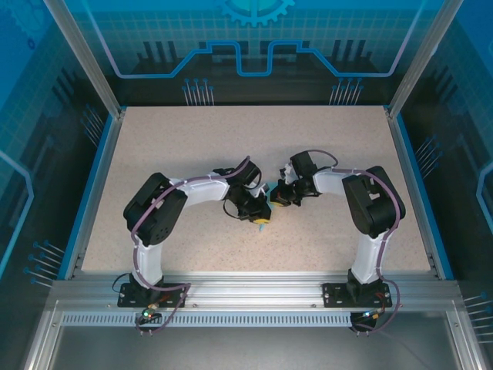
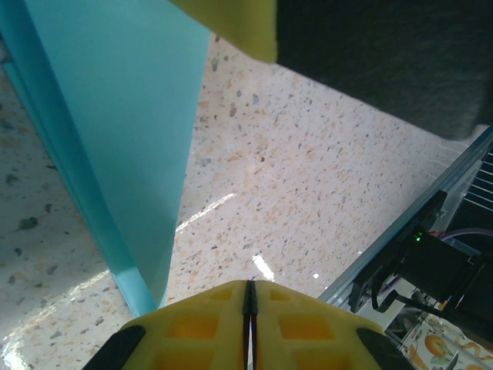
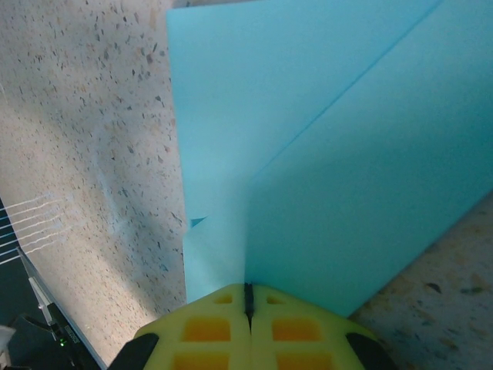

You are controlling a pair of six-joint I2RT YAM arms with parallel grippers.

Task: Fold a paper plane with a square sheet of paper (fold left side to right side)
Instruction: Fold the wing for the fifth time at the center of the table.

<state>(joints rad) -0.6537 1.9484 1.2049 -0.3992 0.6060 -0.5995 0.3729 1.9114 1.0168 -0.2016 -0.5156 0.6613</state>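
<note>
the two arms met near the middle of the speckled tabletop (image 1: 192,139), wrists bent in toward each other, and the blue paper (image 3: 323,154) was down there between them, mostly hidden under the black wrists from where i stood. it was already creased, one layer lying over another with a slanting edge across it.

the right gripper (image 3: 248,297) was clenched, its yellow pads pressed together. the paper's fold line ran straight down into the seam between them, so i judged it was pinching the paper at that end. the sheet spread up and away from those jaws, lifting off the table.

the left gripper (image 2: 248,304) also had its pads together, only a hairline showing between them. i saw no paper in that slit. from its wrist the paper hung as a long taper, wide at the far end and narrowing toward a corner just beside the left-hand pad, off to the side of the jaws and not in line with them.

so the right arm had the paper, and the left one, close by, would need to shift sideways toward that narrow end before it could take hold.
</note>
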